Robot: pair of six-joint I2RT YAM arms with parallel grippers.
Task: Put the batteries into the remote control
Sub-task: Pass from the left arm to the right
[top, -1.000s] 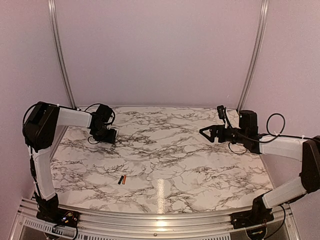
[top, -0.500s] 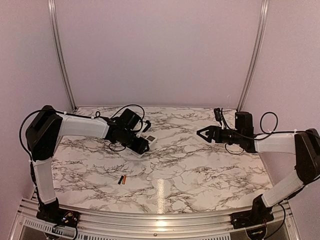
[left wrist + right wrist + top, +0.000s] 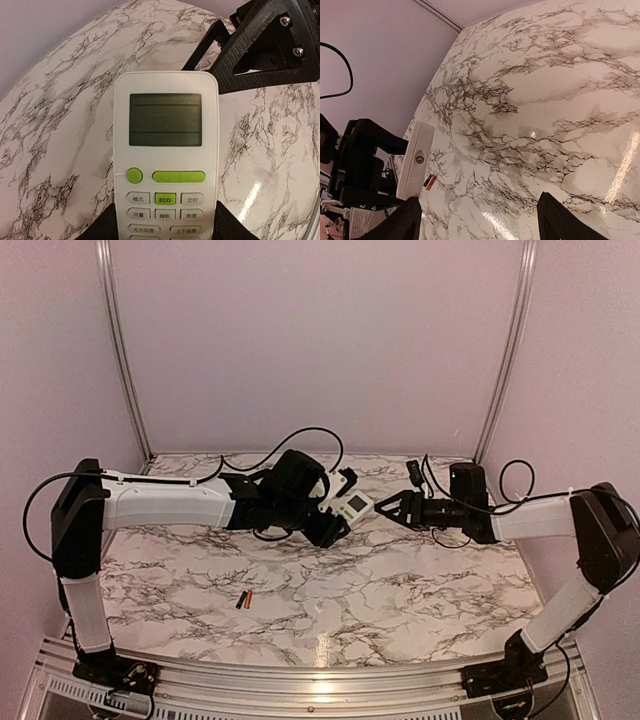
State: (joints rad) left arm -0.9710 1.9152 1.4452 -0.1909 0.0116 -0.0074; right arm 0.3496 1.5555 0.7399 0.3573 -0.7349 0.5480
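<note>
**Left gripper holds the remote, right gripper stands spread beside it**

The left arm reaches from the left side across toward the middle of the marble table. In front of it, nearer the front edge, the two batteries lie side by side on the marble, one dark and one orange-red, well apart from both grippers.

The left gripper is clamped on the lower end of the remote control. Its black fingers press on the remote's two long sides beside the button rows. The remote appears lifted off the table at the back centre. Its grey display and green buttons face the left wrist camera.

Just to the right, the right gripper points at the remote's top end. It is close to the remote but not touching it, and its fingers are spread wide apart.
</note>
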